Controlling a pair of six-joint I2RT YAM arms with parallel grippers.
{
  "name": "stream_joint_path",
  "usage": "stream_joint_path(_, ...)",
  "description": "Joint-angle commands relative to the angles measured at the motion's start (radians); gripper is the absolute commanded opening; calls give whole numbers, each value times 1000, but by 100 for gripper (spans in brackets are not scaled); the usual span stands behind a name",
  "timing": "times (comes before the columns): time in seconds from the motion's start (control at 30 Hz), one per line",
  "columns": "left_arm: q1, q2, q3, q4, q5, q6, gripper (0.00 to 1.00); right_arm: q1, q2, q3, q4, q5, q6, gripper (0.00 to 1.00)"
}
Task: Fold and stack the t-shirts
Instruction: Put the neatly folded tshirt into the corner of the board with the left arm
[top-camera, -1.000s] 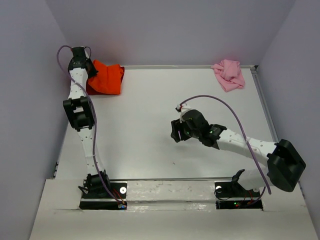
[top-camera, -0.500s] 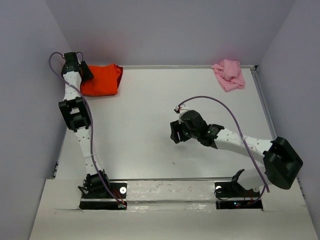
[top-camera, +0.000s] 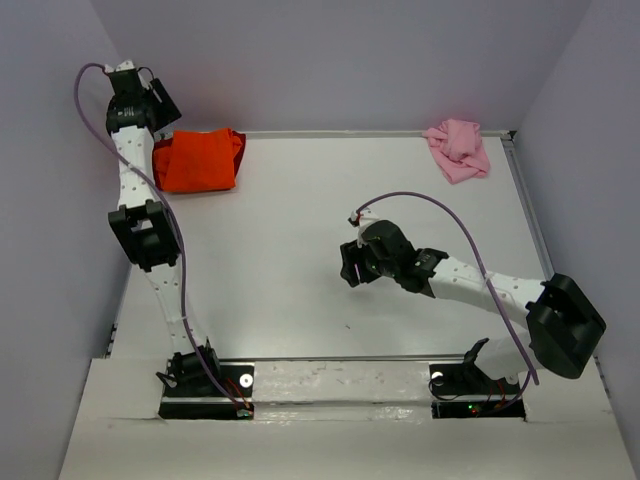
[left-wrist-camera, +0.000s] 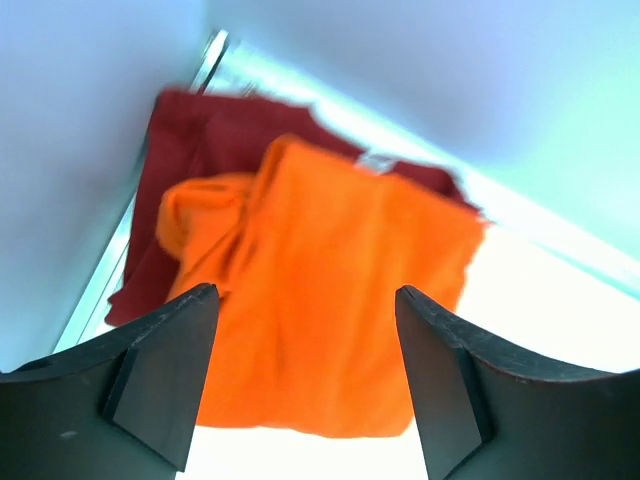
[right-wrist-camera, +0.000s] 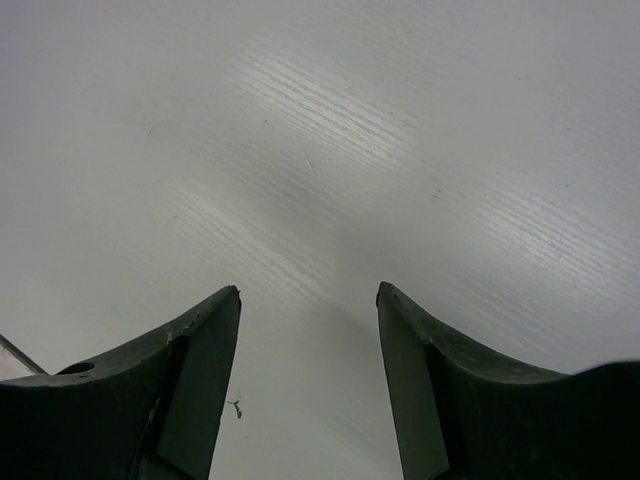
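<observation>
The left arm is standing stretched toward the upper left of the top view, its left hand (top-camera: 148, 100) hanging with fingers spread and empty above the orange t-shirt (top-camera: 197, 160). In the left wrist view the orange t-shirt (left-wrist-camera: 320, 300) is lying flat on the dark red t-shirt (left-wrist-camera: 200, 130) in the counter's (top-camera: 300, 200) upper-left corner. The right arm is lying bent across mid-frame, its right hand (top-camera: 350, 266) pointing left, fingers parted over bare counter. The pink t-shirt (top-camera: 458, 148) is sitting crumpled at upper right.

Top shirt (top-camera: 197, 160) on bottom shirt (left-wrist-camera: 200, 130), table (top-camera: 300, 250) far-left corner; third shirt (top-camera: 458, 148) far-right corner; right gripper (top-camera: 347, 270) mid-table.
</observation>
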Motion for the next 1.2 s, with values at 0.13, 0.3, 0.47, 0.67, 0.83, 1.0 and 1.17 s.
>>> stream_joint_path(0.13,-135,-286,-15,89,141,-17,81,8,-11,21,55,23,-9,63)
stream_joint_path(0.3,-297,-318,-73,111,169,-15,81,8,-39,19,57,80,3,63)
stream_joint_path(0.47,-480,-364,-209,175,47,41,81,8,-70,25,54,117,17,63)
stream_joint_path(0.67,-718,-534,-629,403,-240,141,81,-1,-97,79,34,181,9,63)
stream_joint_path(0.83,-783,-766,-1024,556,-368,153,82,-88,-61,133,24,192,3,65)
stream_joint_path(1.0,-859,-892,-1252,557,-497,149,83,-237,-4,208,-16,175,17,67)
stream_joint_path(1.17,-1001,-898,-1244,479,-695,178,92,-310,30,177,30,202,37,71)
